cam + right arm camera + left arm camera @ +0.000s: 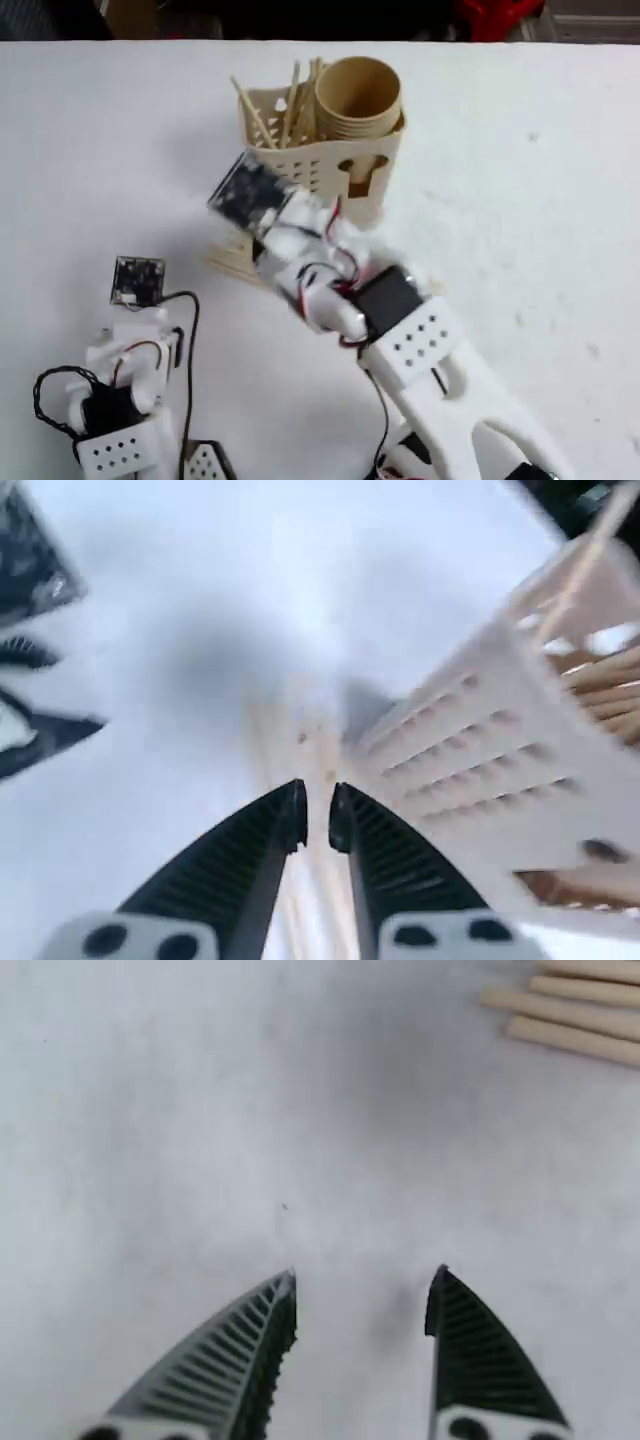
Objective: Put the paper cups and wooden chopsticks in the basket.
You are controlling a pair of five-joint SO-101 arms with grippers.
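A cream slotted basket [330, 165] stands upright at the far middle of the white table [520, 200]. A stack of tan paper cups [358, 95] is seated in its right part. Pale upright chopsticks [290, 105] lean in its left part, and their tips fan out above the rim. Loose chopsticks [232, 262] lie flat on the table just in front of the basket, partly covered by the right arm.

In the left wrist view, the left gripper [365, 1280] is seen over bare table with its jaws wide apart, near the ends of the loose chopsticks.

In the right wrist view, the right gripper [317, 818] is seen beside the basket wall. Its jaws are almost together with a narrow gap between them, and nothing is visibly clamped. This view is blurred.
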